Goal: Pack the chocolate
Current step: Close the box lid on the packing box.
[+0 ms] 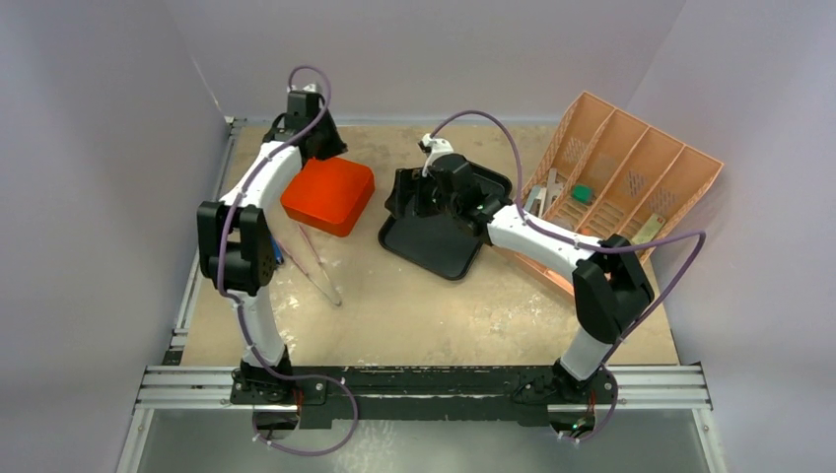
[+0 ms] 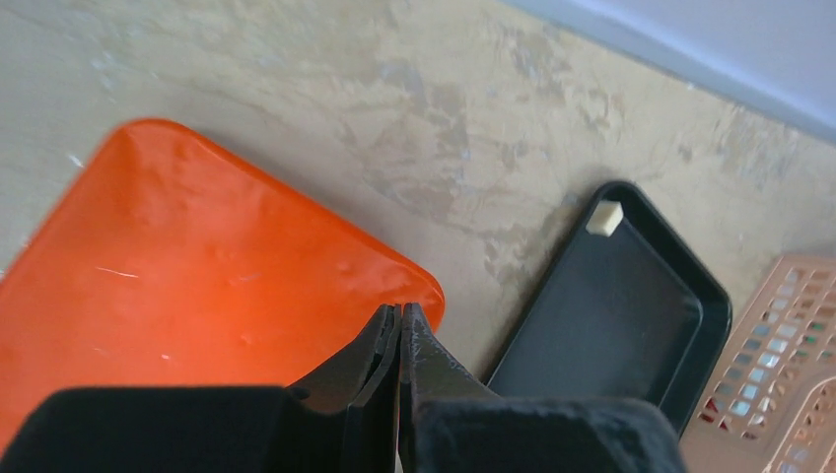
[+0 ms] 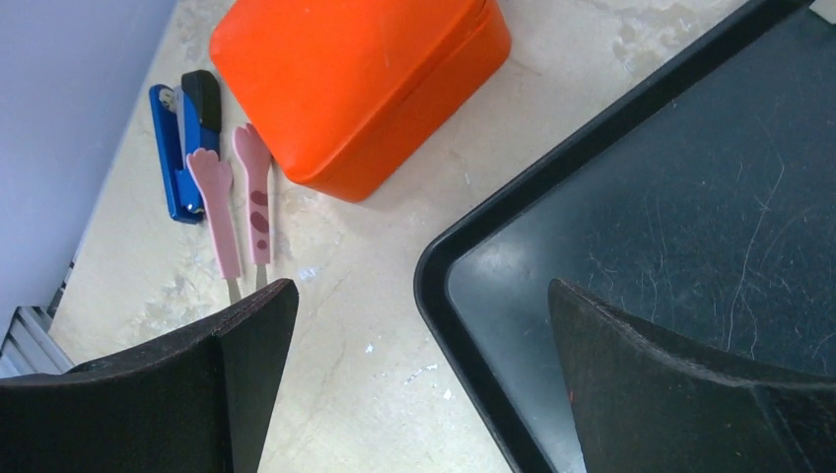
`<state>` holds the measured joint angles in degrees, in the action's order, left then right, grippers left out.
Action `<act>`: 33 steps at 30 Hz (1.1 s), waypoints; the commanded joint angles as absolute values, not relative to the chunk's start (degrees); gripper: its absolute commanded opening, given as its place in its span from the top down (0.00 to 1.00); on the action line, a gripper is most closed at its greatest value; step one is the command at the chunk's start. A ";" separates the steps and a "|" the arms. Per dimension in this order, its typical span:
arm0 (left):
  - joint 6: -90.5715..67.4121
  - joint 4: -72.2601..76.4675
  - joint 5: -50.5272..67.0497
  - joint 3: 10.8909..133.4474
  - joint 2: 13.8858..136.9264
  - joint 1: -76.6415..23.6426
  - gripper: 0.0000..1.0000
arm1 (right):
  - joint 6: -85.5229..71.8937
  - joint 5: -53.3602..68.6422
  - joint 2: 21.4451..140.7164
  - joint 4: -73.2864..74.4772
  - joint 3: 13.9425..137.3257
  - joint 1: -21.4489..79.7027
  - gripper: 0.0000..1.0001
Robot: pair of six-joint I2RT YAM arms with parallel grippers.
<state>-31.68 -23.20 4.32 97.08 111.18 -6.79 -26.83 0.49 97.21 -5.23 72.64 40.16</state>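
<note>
One cream chocolate cube (image 2: 603, 218) in black tray (image 2: 601, 325) corner: likely light, brittle (pinch flat sides gently). Left gripper (image 2: 399, 335) clenched empty; right gripper (image 3: 422, 296) gaping.

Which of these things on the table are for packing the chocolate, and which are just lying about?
For the job:
- cream chocolate piece
- black tray it lies in
- orange box, probably

Lying about:
- blue stapler
- pink paw-tipped tongs
- peach slotted rack
</note>
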 commanded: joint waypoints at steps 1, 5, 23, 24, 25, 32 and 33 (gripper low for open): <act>-31.61 -23.54 3.57 98.87 111.93 -7.38 1.00 | -27.31 -1.05 94.64 -7.45 72.37 39.96 0.01; -36.12 -22.19 2.05 95.87 110.27 -3.30 0.83 | -30.56 -2.87 100.30 -6.33 78.20 38.35 0.01; -38.22 -17.08 -1.09 79.87 106.54 8.96 0.53 | -27.22 4.45 145.37 1.21 129.94 37.12 0.11; -38.16 -17.85 -0.53 80.31 107.56 8.96 0.54 | -27.28 4.56 146.73 3.04 131.64 37.12 0.15; -38.19 -18.55 -0.30 80.47 108.32 8.96 0.56 | -28.01 4.55 147.71 4.99 132.49 37.10 0.20; -40.90 -13.06 9.87 79.08 111.20 7.89 0.67 | -35.51 4.53 146.42 2.36 120.25 37.16 0.82; -41.44 -12.07 11.44 79.18 111.67 7.64 0.72 | -36.85 5.31 146.19 0.93 117.89 37.22 0.87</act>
<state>-38.92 -16.82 2.66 78.35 109.62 8.93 -32.64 4.23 146.45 -2.11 125.29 36.97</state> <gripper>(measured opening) 0.352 0.258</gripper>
